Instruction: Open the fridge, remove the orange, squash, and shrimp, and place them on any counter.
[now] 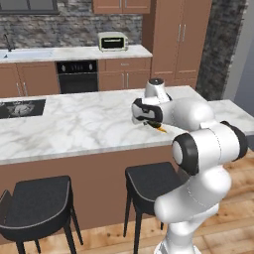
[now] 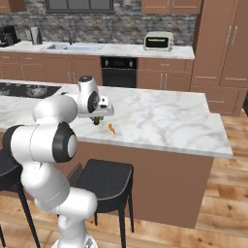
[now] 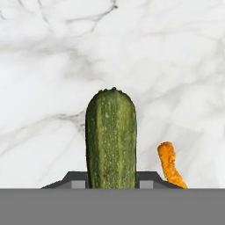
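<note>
Dark green, cucumber-shaped squash (image 3: pixel 110 138) sits clamped between the narrowed jaws of the tool (image 2: pixel 98 119), held low over the white marble-veined counter (image 2: pixel 160 118), evidently for set-down. Just beside the squash, the thin orange curved shrimp (image 3: pixel 169 165) lies on that counter.

No legible text, labels or numbers, seemingly

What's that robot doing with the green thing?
The white robot arm's two-finger gripper is shut on a dark green, cucumber-like squash, holding it low over the white marble-patterned island counter. A tiny curved orange shrimp already lies on that counter, just beside the squash. The squash looks about to be set down there.
</note>
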Controlling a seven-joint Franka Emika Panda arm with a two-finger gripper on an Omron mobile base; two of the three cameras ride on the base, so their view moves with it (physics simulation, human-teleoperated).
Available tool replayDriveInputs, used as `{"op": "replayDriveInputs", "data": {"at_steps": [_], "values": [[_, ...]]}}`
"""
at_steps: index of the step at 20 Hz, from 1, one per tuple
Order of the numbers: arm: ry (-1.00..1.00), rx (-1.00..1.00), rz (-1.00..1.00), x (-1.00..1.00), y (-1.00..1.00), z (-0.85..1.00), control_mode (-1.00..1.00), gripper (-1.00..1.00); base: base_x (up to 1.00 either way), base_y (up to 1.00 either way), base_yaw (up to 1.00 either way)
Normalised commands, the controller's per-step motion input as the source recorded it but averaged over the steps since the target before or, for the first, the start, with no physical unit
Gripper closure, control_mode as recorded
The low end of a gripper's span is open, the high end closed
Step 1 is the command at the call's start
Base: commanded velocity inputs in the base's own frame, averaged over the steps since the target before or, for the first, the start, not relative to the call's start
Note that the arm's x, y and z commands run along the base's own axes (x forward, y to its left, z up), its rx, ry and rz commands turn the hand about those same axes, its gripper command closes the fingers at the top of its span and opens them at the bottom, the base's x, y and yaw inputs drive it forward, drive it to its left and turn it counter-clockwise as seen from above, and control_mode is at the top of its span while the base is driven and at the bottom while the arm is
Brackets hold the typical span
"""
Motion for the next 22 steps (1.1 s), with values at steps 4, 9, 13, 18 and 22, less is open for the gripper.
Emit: {"op": "replayDriveInputs", "data": {"at_steps": [4, 9, 13, 18, 22], "values": [[0.0, 0.0, 0.0, 0.17, 0.0, -0.18, -1.0, 1.0, 0.0, 0.0, 0.0], [0.0, 0.0, 0.0, 0.0, 0.0, 0.0, -1.0, -1.0, 0.0, 0.0, 0.0], [0.0, 0.0, 0.01, 0.06, 0.0, -0.01, -1.0, -1.0, 0.0, 0.0, 0.0], [-0.01, 0.0, 0.05, 0.11, 0.0, 0.02, -1.0, -1.0, 0.0, 0.0, 0.0], [-0.11, 0.0, 0.0, -0.21, -0.05, 0.83, -1.0, -1.0, 0.0, 0.0, 0.0]]}}
